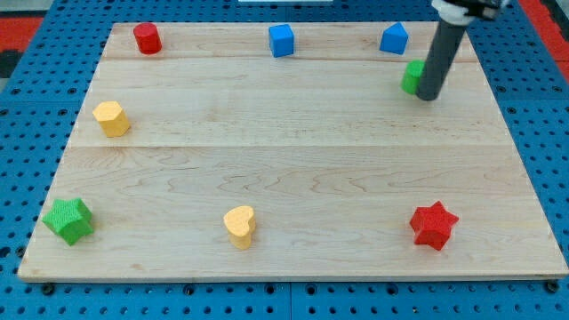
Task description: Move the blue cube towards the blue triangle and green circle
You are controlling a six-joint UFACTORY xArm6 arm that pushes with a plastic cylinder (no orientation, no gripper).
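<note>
green block [412,76]: upper right of the frame; its right part is hidden behind the dark rod, so its shape cannot be made out.
rod [442,55]: its upper end is just below the frame's top edge, where only a sliver of the white and dark mount shows.
my tip [428,96]: just right of the green block; whether they touch cannot be told.
worktop [293,160]: the rod hides a strip near its upper right corner.

Blue cube [281,40], possibly round green block [412,77].
</note>
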